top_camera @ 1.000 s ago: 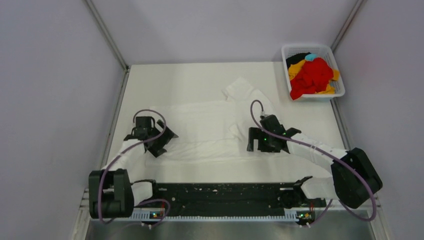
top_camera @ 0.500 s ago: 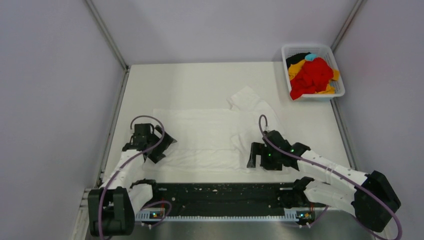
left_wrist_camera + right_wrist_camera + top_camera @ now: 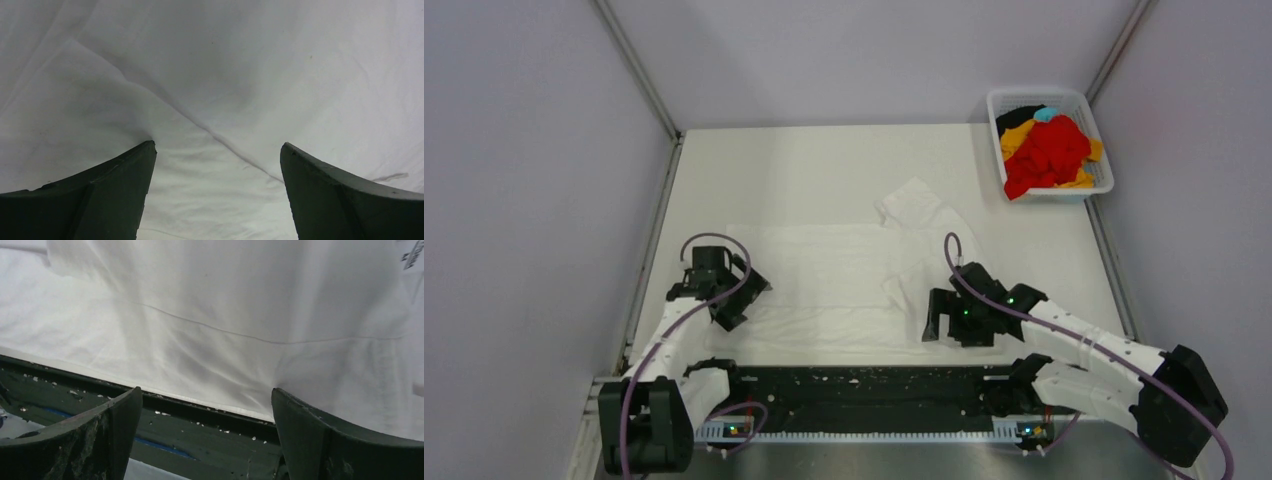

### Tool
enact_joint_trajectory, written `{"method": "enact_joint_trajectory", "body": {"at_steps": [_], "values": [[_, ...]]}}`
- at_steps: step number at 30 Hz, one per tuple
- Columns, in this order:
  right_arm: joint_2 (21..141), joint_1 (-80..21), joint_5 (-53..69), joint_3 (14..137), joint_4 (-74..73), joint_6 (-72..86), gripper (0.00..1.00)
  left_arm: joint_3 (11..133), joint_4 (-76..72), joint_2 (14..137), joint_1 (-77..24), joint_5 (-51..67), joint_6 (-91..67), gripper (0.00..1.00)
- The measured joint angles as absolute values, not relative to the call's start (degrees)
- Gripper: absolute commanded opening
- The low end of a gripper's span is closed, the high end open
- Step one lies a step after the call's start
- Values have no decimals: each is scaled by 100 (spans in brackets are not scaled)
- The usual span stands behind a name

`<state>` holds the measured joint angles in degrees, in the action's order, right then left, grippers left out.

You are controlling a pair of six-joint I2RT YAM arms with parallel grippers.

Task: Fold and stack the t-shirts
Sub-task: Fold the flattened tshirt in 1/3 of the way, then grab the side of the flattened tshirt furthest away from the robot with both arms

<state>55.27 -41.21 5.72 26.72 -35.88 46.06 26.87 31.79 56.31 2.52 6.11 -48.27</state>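
Observation:
A large white t-shirt [image 3: 834, 275] lies spread across the near half of the table, one sleeve [image 3: 914, 205] folded up at the far right. My left gripper [image 3: 736, 300] is open on the shirt's left edge; in the left wrist view its fingers [image 3: 117, 185] press into creased white cloth [image 3: 225, 75]. My right gripper [image 3: 936, 322] is open at the shirt's near right hem; in the right wrist view the hem [image 3: 200, 400] runs between the open fingers [image 3: 320, 435] over the black strip [image 3: 200, 435]. Red [image 3: 1049, 150], yellow-orange [image 3: 1016, 135], black [image 3: 1016, 113] and light blue [image 3: 1046, 113] shirts lie in the basket.
The white mesh basket [image 3: 999, 100] stands at the far right corner. A black strip [image 3: 864, 385] strewn with white crumbs runs along the near edge between the arm bases. Grey walls close in the table on the left, back and right.
Both grippers have moved toward the near edge, dragging the white shirt closer and flatter. The right arm's elbow swung down and right. The sleeve slid nearer with it.

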Motion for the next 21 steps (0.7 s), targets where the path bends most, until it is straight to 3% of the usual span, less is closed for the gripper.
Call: {"method": "enact_joint_trajectory", "body": {"at_steps": [5,10,15,21], "values": [[5913,-4125,-75,3736,-4110,4270,99,3306,3385,5800,252,231,-4735,99],[6473,-4060,-1120,4936,-3361,3894,99,4381,3242,6270,261,-458,-4451,99],[7223,-3721,-1490,5376,-2554,3570,99,5712,3232,7590,362,-1022,-4021,97],[7592,-3374,-1507,5454,-2067,3330,99,7089,3122,9373,567,-1142,-3642,88]]}}
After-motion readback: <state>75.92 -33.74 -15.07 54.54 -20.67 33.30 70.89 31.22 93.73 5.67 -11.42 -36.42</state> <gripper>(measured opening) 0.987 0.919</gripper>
